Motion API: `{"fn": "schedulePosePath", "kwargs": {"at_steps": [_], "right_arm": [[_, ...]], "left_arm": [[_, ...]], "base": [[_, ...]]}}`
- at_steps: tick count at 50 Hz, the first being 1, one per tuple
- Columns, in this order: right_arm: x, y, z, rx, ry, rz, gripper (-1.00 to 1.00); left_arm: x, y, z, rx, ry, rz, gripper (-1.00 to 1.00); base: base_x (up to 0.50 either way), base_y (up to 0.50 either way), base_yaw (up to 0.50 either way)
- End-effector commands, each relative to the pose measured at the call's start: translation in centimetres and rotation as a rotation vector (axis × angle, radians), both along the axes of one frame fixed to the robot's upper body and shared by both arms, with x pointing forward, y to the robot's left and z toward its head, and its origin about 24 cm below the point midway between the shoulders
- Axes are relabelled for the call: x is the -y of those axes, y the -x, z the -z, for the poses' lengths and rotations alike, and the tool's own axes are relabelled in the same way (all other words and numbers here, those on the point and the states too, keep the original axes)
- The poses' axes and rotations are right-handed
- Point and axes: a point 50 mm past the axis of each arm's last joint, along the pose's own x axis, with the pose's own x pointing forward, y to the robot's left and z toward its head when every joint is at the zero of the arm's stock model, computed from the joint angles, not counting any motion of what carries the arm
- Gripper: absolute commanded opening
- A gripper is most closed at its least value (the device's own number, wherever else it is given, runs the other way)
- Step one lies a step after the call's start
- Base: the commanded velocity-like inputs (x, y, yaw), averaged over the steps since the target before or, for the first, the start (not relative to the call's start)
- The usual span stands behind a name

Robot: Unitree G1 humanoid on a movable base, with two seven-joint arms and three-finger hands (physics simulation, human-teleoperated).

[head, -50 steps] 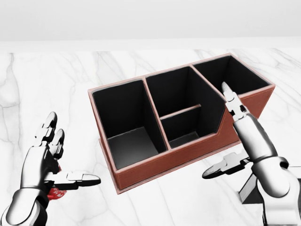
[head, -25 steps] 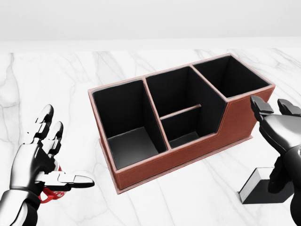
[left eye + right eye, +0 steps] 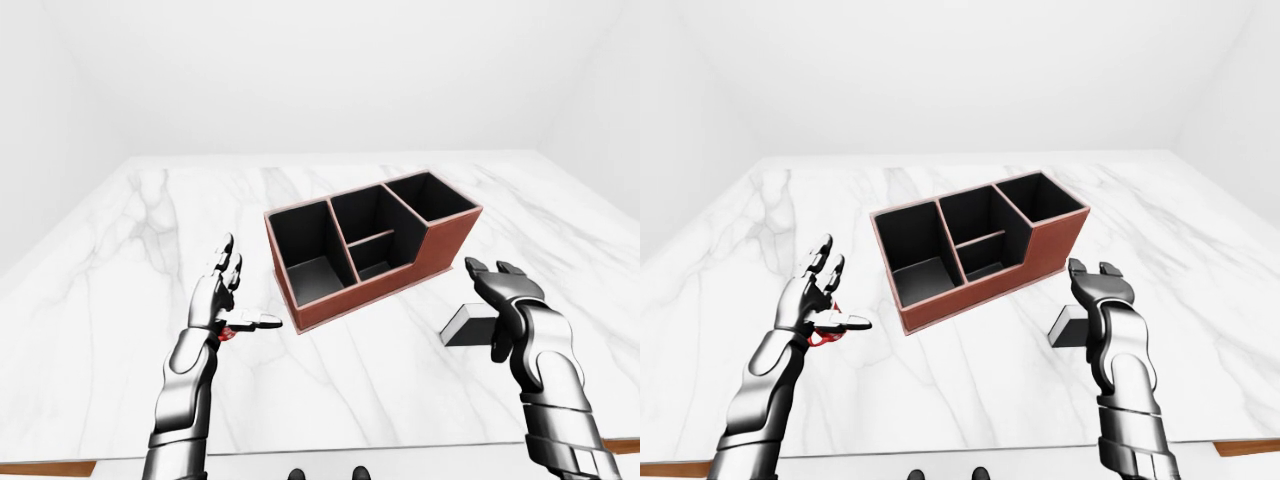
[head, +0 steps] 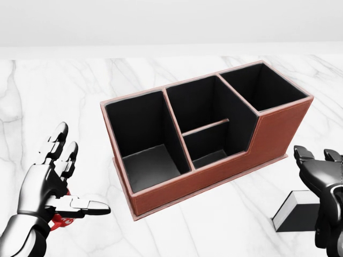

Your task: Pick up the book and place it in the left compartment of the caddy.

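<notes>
The book [image 4: 298, 215], a dark block with a pale page edge, lies flat on the marble at the lower right of the head view, just right of the caddy. The brown caddy [image 4: 268, 134] has black insides, and its left compartment [image 4: 147, 160] holds nothing. My right hand [image 4: 317, 163] hovers over the book's right end, open, with its fingers curled downward and not closed round the book. Well apart from the caddy's left wall, my left hand [image 4: 80, 171] is open, with its palm turned inward and its thumb pointing at the caddy.
A small red object [image 4: 58, 221] lies on the white marble table [image 3: 130, 250] under my left hand. The table's near edge [image 3: 330, 452] runs along the bottom of the left-eye view. A plain white wall stands beyond the table's top edge.
My right hand has come down from beside the caddy's right wall and turned palm-down over the book. The left hand has only shifted slightly. Caddy and book have not moved.
</notes>
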Motion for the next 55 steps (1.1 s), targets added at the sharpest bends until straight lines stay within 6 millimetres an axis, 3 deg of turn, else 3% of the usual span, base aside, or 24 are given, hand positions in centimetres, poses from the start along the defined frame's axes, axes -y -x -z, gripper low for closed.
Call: {"fn": "schedulePosePath", "kwargs": {"at_steps": [1, 13, 31, 32, 34, 35, 43, 55], "right_arm": [[-0.3, -0.9, 1.8, -0.088, -0.025, -0.014, 1.0], [1.2, -1.3, 3.5, -0.189, -0.055, 0.019, 1.0], [2.1, -2.1, 3.9, -0.23, -0.093, 0.042, 1.0], [2.1, -2.3, 3.8, -0.23, -0.101, 0.04, 0.64], [1.9, -2.7, 3.7, -0.227, -0.125, 0.034, -0.82], [1.8, -2.9, 3.7, -0.226, -0.126, 0.031, -1.0], [1.5, -4.3, 3.3, -0.142, -0.164, 0.018, -1.0], [0.8, -3.7, 2.3, -0.173, -0.135, -0.019, -1.0]], "left_arm": [[0.1, -0.1, 0.3, -0.013, -0.002, 0.002, 1.0], [0.3, -0.2, 0.7, -0.031, -0.007, 0.008, 1.0], [0.6, -0.1, 1.1, -0.049, -0.015, 0.014, 1.0], [0.6, -0.1, 1.1, -0.049, -0.016, 0.014, 1.0], [0.6, -0.1, 1.2, -0.053, -0.017, 0.013, 1.0], [0.6, -0.1, 1.3, -0.055, -0.018, 0.013, 1.0], [0.7, -0.2, 1.6, -0.071, -0.025, 0.011, 1.0], [0.7, -0.1, 1.4, -0.06, -0.027, 0.01, 1.0]], "base": [[0.0, 0.0, 0.0], [0.0, 0.0, 0.0], [0.0, 0.0, 0.0], [0.0, 0.0, 0.0], [0.0, 0.0, 0.0], [0.0, 0.0, 0.0], [0.0, 0.0, 0.0], [0.0, 0.0, 0.0]]}}
